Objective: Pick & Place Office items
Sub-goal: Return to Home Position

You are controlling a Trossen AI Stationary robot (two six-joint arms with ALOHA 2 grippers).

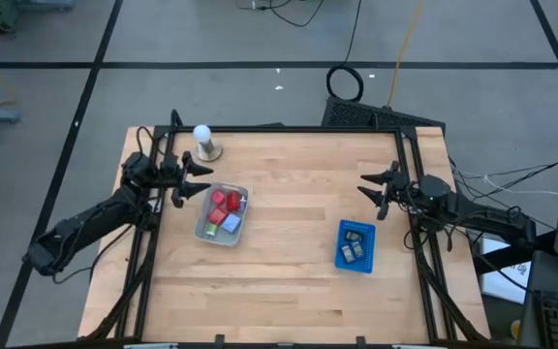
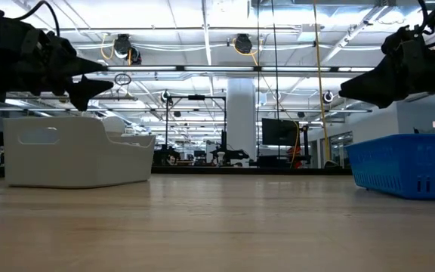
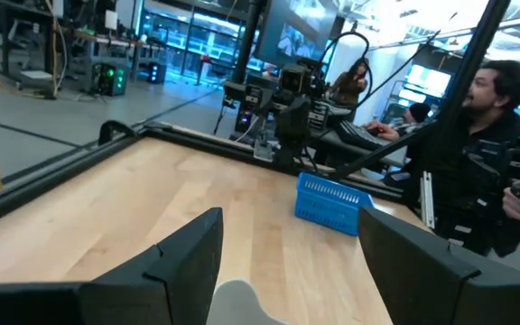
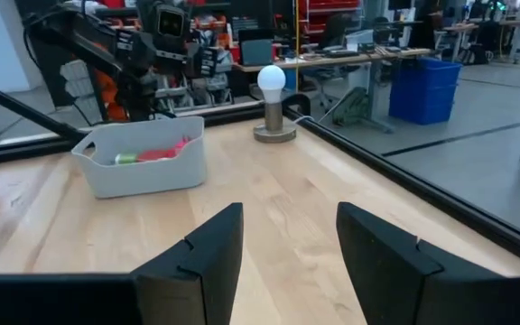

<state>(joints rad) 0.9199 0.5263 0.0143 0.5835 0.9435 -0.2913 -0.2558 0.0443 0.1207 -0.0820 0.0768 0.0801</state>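
Note:
Several small office items, red (image 1: 223, 201), lavender-blue (image 1: 229, 223) and green (image 1: 211, 231), lie in the grey tray (image 1: 242, 194) left of the table's middle. A few more small items (image 1: 355, 244) lie in the blue tray (image 1: 341, 260) toward the right. My left gripper (image 1: 204, 180) hovers open at the grey tray's far left corner, above its rim (image 3: 233, 302), pointing level toward the right. My right gripper (image 1: 364, 186) hovers open at the table's right side, beyond the blue tray, pointing level toward the left. Neither has anything between its fingers.
A white ball on a round brass-coloured base (image 1: 203, 141) stands at the far left, just beyond the grey tray. Black frame rails run along the table's left, right and far edges. Bare wood lies between the two trays and along the near edge. A person (image 3: 495, 135) sits beyond the right side.

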